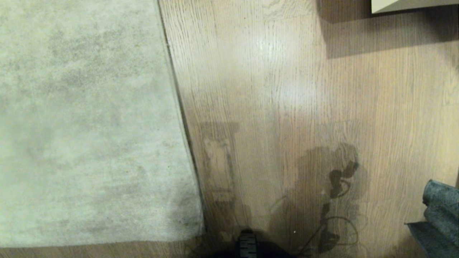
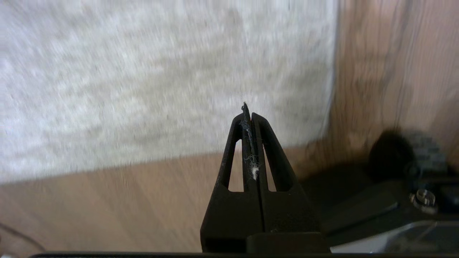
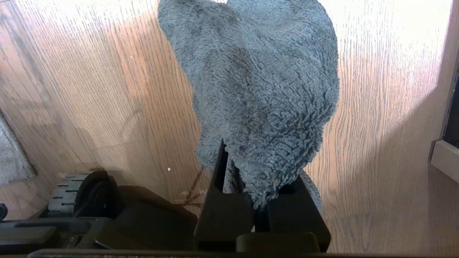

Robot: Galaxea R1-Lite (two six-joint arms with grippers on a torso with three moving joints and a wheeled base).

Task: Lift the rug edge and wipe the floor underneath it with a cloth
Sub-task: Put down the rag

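Note:
The pale grey-beige rug (image 1: 82, 122) lies flat on the left. Its straight rug edge (image 1: 179, 107) runs down to a square corner (image 1: 200, 229) near my base. The wood-grain floor (image 1: 287, 107) fills the right side. My left gripper (image 2: 249, 114) is shut with nothing in it but a few lint fibres. It hangs above the rug near its corner (image 2: 328, 136). My right gripper (image 3: 251, 168) is shut on the teal-grey cloth (image 3: 258, 86), which drapes over its fingers. The cloth (image 1: 441, 215) also shows at the head view's right edge.
A pale furniture corner (image 1: 412, 5) casts a shadow at the top right. My dark base and a wheel (image 3: 68, 193) sit close behind the grippers. A baseboard edge (image 3: 444, 157) stands beside the right gripper.

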